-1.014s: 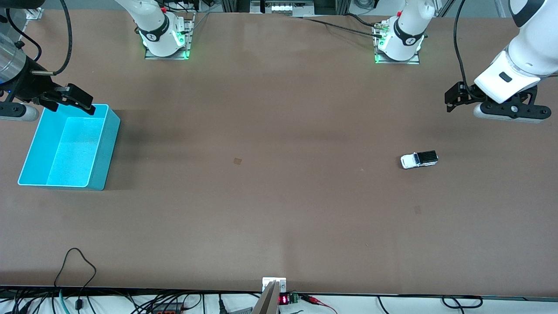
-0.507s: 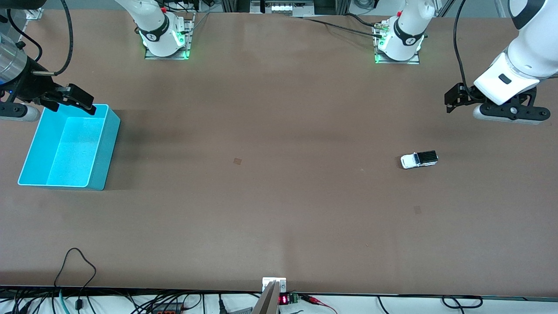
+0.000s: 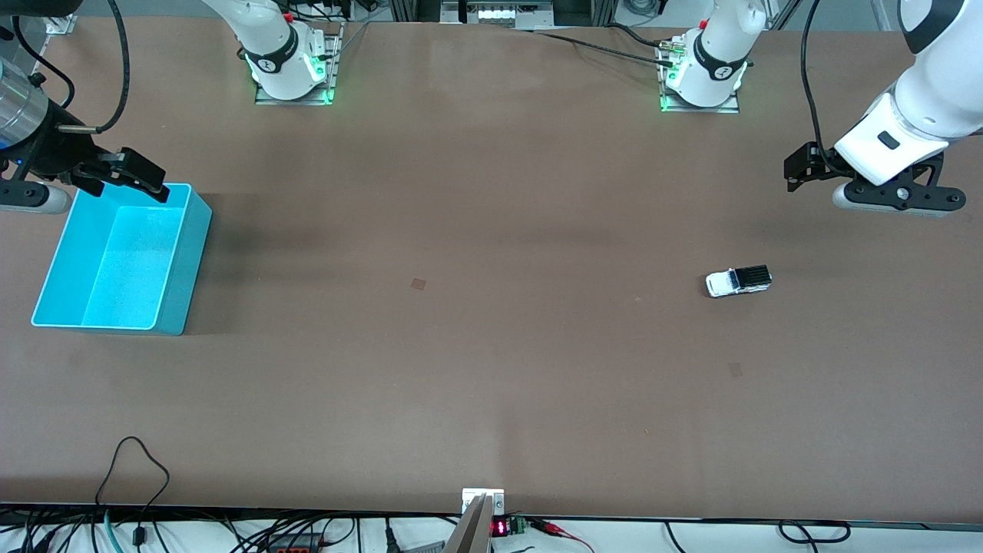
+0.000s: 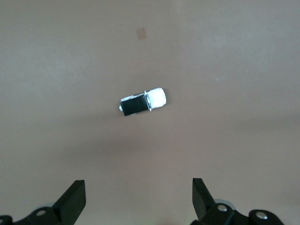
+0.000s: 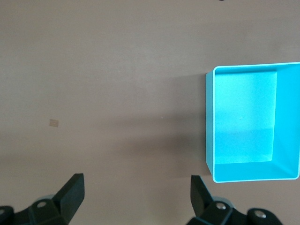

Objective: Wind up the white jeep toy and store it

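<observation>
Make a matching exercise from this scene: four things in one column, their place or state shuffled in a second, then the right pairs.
Things:
1. white jeep toy
2. cyan bin
3. left gripper
4. right gripper

Places or states:
A. open, up over the cyan bin's edge
B. empty, at the right arm's end of the table
C. open, up over bare table near the toy
D. on its wheels toward the left arm's end

Pairs: 1-D, 2-B, 3-C, 4-A

A broad brown bench fills nearly the whole scene, its matte top evenly lit with faint darker bands across the middle. Two small square marks show on it. Black cables trail over the near edge beside a small red digital readout. Green lights glow at the far edge.
</observation>
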